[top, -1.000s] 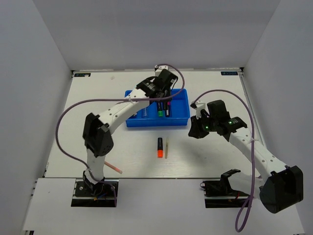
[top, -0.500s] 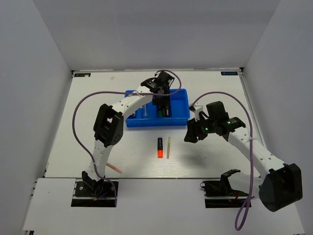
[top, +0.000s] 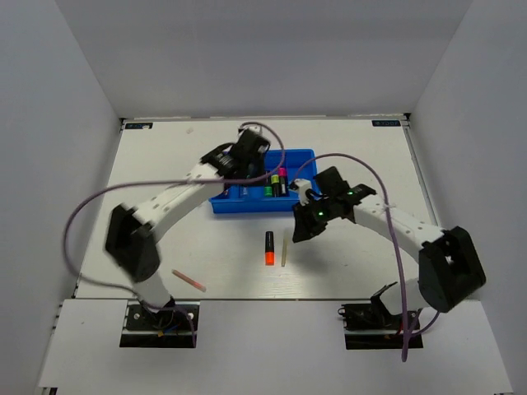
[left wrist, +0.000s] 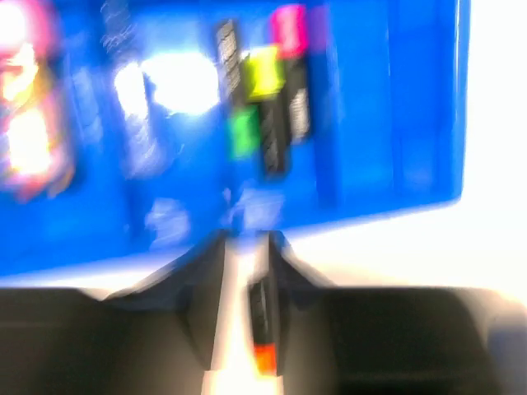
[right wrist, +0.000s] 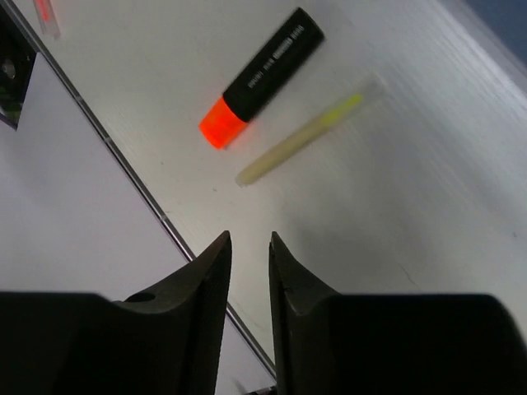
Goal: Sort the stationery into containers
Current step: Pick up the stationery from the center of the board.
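Stationery is partly sorted: capped markers (top: 276,183) lie in the bright blue divided plastic tray (top: 247,207), and the left hand (left wrist: 247,243), fingers partly open and empty, has pulled back. The right hand (right wrist: 249,239), slightly apart and empty, has swung over the black orange-tipped highlighter (right wrist: 262,76) and thin beige stick (right wrist: 300,138) on the surface.

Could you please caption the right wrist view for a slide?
Right gripper, jaws slightly apart and empty, above an orange highlighter and a pale stick.

Robot lab cell: white tabletop (top: 165,156) boxed by plain white walls (top: 263,58), left arm (top: 173,197) and right arm (top: 395,222) bolted on.
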Robot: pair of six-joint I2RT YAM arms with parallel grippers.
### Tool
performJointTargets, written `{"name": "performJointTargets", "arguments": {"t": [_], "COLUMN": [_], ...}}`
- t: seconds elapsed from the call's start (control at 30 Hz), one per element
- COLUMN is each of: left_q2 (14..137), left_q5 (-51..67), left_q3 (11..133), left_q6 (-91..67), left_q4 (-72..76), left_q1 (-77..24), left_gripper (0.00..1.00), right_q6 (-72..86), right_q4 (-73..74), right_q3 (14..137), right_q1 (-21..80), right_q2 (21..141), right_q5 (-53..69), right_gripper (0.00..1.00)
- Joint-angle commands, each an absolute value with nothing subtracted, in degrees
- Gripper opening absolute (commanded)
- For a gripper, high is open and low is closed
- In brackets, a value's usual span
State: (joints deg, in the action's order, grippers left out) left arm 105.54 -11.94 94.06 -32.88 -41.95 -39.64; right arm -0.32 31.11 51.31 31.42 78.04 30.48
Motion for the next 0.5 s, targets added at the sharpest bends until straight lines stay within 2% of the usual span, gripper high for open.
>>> {"name": "performJointTargets", "arguments": {"t": [0.0,0.03,0.07,0.1,0.13,0.17,0.23,0.27,0.47], "left_q2": [85.4,82.3,73.8,71.1,68.9,62.6,59.1,54.1,42.5], "left_q5": [-21.4,-22.9,-24.6,-25.2,-26.4,-27.9,-31.1,-33.0,-35.0], "left_q3": [83.1,80.2,71.0,68.5,64.0,60.2,54.9,52.1,41.1], "left_q6": [-31.7,-32.2,-32.3,-33.5,-34.5,-38.1,-42.0,-48.0,-60.5], "left_q4": [-42.6,-42.6,-42.6,-44.6,-46.1,-49.4,-55.3,-59.5,-67.7], "left_q1": [-43.1,-43.4,-43.7,-43.8,-43.7,-43.7,-43.7,-43.8,-43.9], "left_gripper": [0.44,0.66,0.72,0.77,0.81,0.81,0.82,0.82,0.82], "right_q6": [3.0,3.2,4.8,5.4,6.3,7.8,9.4,10.5,14.1], "right_q4": [28.8,28.7,28.5,28.1,28.1,28.1,28.2,28.4,28.9], "right_q3": [58.0,59.6,60.2,61.6,62.9,64.3,66.4,66.8,70.6], "right_q1": [36.8,39.6,40.5,41.0,41.7,43.7,45.4,47.0,51.0], "right_q2": [82.7,83.7,85.5,86.9,88.1,89.8,92.2,94.4,100.7], "right_q5": [26.6,25.7,22.0,20.8,19.9,15.1,10.1,7.1,0.3], "right_gripper": [0.29,0.32,0.35,0.39,0.51,0.55,0.57,0.6,0.62]}}
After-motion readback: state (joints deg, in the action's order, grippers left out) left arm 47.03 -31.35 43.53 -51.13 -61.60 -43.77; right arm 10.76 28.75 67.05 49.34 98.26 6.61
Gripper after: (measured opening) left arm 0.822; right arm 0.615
